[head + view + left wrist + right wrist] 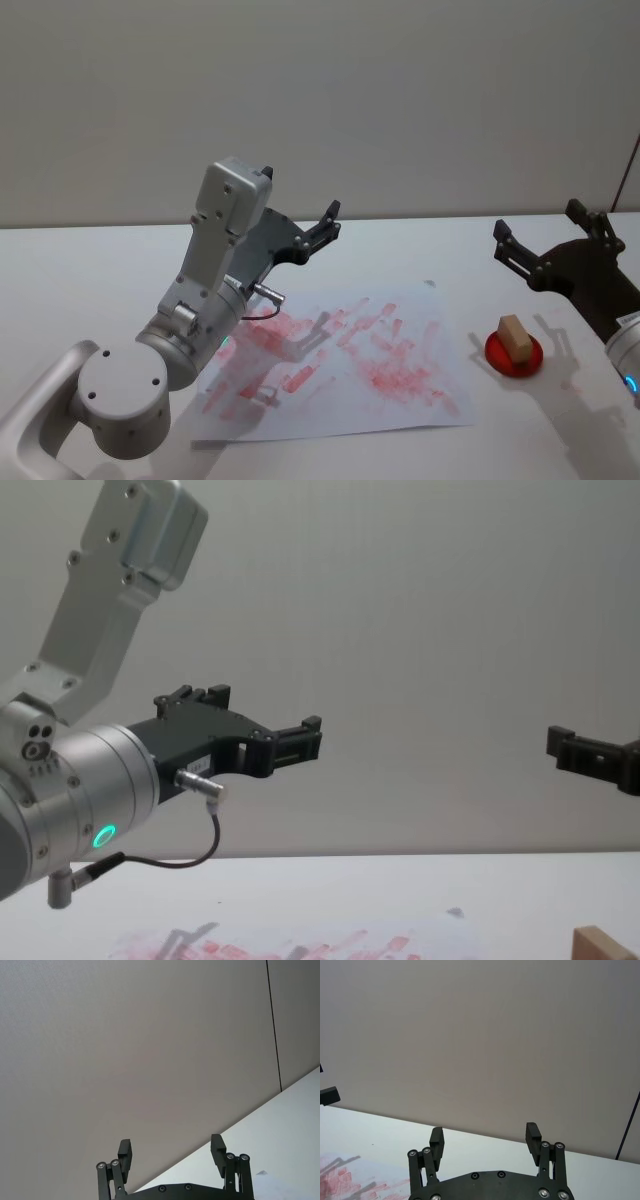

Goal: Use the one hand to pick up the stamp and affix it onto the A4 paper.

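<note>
The stamp [514, 337], a small light wooden block, stands on a round red ink pad [498, 355] to the right of the A4 paper [340, 390]. The white sheet is covered with smudgy red prints, and its edge also shows in the chest view [300, 946]. My right gripper [540, 226] hangs open in the air above and behind the stamp, apart from it, holding nothing [484, 1131]. My left gripper [328, 222] is raised over the paper's far edge, open and empty [170, 1144]. The stamp's top corner [605, 945] shows at the lower right of the chest view.
The white table [90, 270] runs back to a plain grey wall [400, 100]. A thin dark cable [628, 170] hangs at the far right. The left arm's silver wrist with a green ring light [103, 835] looms over the paper's left part.
</note>
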Action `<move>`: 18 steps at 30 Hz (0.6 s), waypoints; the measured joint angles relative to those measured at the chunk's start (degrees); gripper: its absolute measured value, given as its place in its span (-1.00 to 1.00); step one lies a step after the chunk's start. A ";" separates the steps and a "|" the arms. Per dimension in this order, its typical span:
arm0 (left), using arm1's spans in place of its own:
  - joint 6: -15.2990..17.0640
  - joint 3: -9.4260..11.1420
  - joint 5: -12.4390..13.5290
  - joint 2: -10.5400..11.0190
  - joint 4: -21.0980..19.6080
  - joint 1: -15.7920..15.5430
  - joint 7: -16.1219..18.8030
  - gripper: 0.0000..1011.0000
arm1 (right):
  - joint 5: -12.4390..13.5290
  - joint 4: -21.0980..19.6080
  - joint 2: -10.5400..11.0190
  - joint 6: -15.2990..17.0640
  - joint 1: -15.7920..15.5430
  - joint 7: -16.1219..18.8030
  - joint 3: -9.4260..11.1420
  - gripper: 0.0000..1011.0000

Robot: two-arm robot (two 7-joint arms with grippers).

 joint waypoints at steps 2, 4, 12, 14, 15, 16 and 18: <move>0.00 0.00 0.00 0.00 0.00 0.00 0.00 0.98 | 0.00 0.00 0.00 0.00 0.00 0.00 0.00 0.98; 0.00 0.00 0.00 0.00 0.00 0.00 0.00 0.98 | 0.00 0.00 0.00 0.00 0.00 0.00 0.00 0.98; 0.00 0.00 0.00 0.00 0.00 0.00 0.00 0.98 | 0.00 0.00 0.00 0.00 0.00 0.00 0.00 0.98; 0.00 0.00 0.00 0.00 0.00 0.00 0.00 0.98 | 0.00 0.00 0.00 0.00 0.00 0.00 0.00 0.98; 0.00 0.00 0.00 0.00 0.00 0.00 0.00 0.98 | 0.00 0.00 0.00 0.00 0.00 0.00 0.00 0.98; 0.00 0.00 0.00 0.00 0.00 0.00 0.00 0.98 | 0.00 0.00 0.00 0.00 0.00 0.00 0.00 0.98; 0.00 0.00 0.00 0.00 0.00 0.00 0.00 0.98 | 0.00 0.00 0.00 0.00 0.00 0.00 0.00 0.98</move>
